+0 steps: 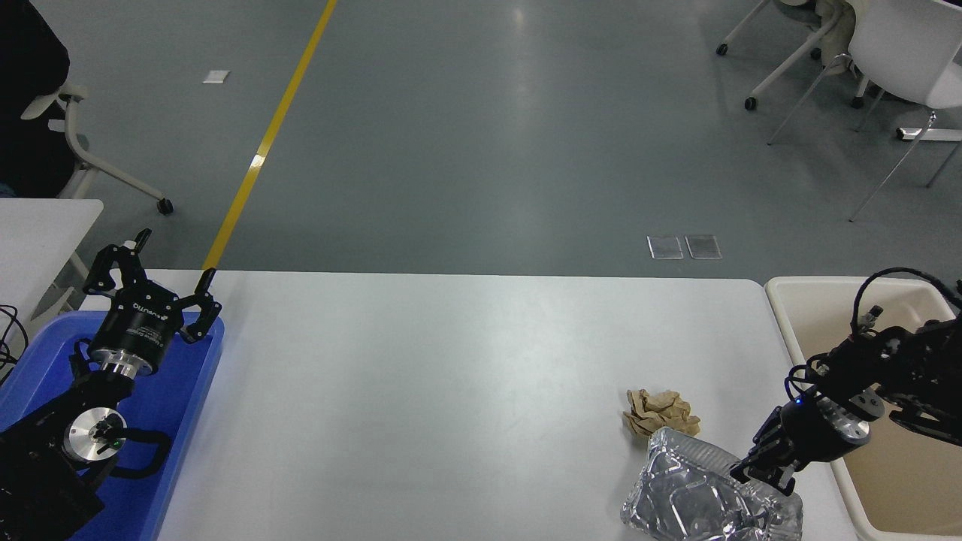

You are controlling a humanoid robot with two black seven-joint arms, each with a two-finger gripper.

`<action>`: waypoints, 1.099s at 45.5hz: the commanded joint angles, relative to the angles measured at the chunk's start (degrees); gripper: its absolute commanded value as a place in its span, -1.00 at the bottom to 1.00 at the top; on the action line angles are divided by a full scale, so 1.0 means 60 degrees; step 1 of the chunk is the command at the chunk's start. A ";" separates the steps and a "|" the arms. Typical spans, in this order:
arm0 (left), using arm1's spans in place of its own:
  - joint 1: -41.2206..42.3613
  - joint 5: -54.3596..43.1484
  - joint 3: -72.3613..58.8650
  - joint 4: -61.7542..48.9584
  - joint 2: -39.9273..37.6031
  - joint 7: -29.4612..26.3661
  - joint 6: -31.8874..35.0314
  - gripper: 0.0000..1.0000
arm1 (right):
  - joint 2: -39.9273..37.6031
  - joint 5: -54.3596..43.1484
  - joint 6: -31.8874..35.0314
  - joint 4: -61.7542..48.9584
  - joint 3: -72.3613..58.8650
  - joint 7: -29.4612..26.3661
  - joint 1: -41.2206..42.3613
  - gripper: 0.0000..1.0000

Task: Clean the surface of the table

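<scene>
One foil tray [695, 492] in right gripper [766, 473]

The left tool [154, 276] is matte black with jointed fingers, pale lettering on its round body and a silver collar beneath; the right tool [766, 475] is black, with a silver flange, looping black cable and small blue light.

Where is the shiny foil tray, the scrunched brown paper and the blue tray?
Foil tray [699, 500], head view, its crinkled middle.
Brown paper ball [657, 409], head view, its centre.
Blue tray [197, 379], head view, its right rim.
</scene>
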 commanded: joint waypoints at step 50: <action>0.0000 0.0000 0.0000 0.0000 0.0000 0.0000 0.0000 1.00 | -0.1503 0.3990 0.2834 0.0148 0.1476 0.0000 0.2098 -1.00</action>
